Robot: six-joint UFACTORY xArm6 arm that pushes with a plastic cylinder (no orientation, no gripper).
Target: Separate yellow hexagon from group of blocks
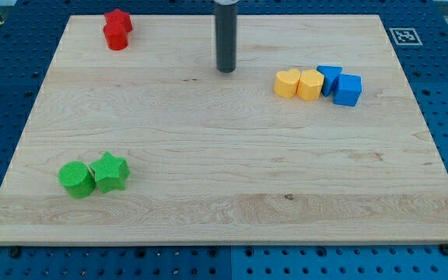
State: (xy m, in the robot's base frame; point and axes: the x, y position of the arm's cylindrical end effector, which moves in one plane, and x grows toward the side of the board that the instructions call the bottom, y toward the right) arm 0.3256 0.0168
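A yellow hexagon (pixel 311 85) sits at the view's right in a touching row of blocks. A yellow heart (pixel 287 82) is against its left side. A blue block (pixel 329 78) and a blue cube (pixel 348 89) are against its right side. My tip (pixel 225 70) rests on the board near the view's top centre, well to the left of this row and apart from every block.
Two red blocks (pixel 117 30) sit together at the view's top left. A green cylinder (pixel 77 180) and a green star (pixel 110 173) touch at the view's bottom left. The wooden board (pixel 224 225) lies on a blue perforated table.
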